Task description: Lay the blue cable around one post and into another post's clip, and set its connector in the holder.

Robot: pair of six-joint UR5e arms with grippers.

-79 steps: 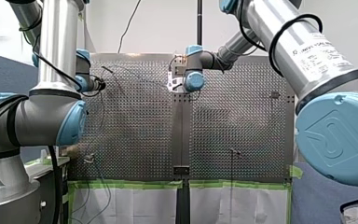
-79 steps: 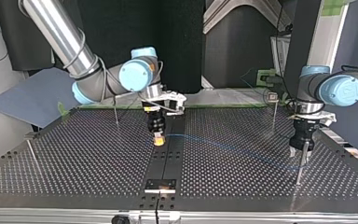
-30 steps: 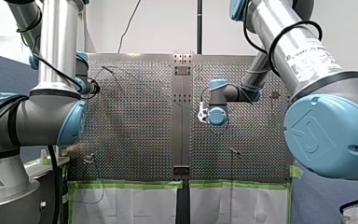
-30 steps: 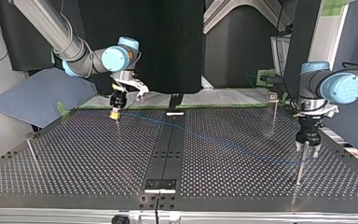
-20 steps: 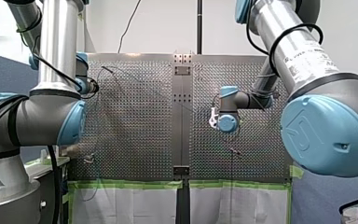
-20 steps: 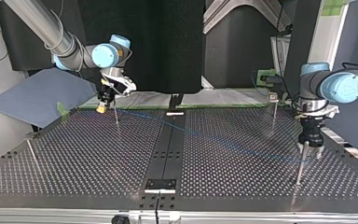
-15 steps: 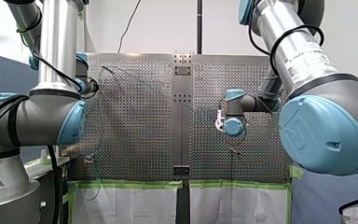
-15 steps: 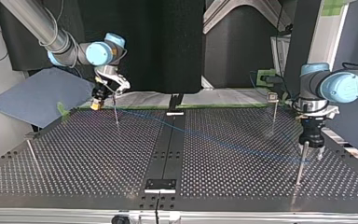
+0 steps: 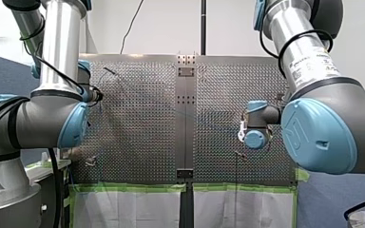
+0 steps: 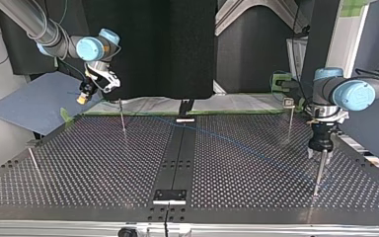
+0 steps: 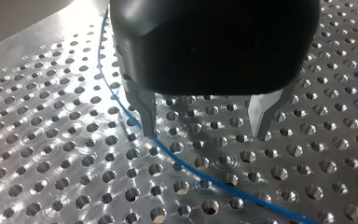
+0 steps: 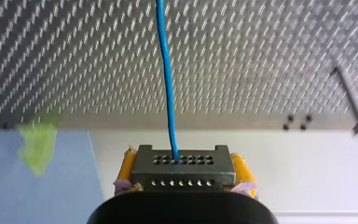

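Note:
The blue cable runs slantwise across the perforated table in the top view. My right gripper, with yellow pads, hangs beyond the table's far left edge in that view. It is shut on the dark connector. The cable leaves the connector and stretches ahead over the table. My left gripper stands open just above the table at the top view's right, by a thin post. In the left wrist view its fingers hold nothing, and the cable passes beneath them.
More thin posts stand at the top view's left back and left front. A post with a clip is at the right back. A small metal bracket sits on the dark centre strip near the front edge.
My right arm has carried the connector from the table's middle toward the top view's left and back, past the table edge. The cable has swung along with it. My left gripper has hardly moved.

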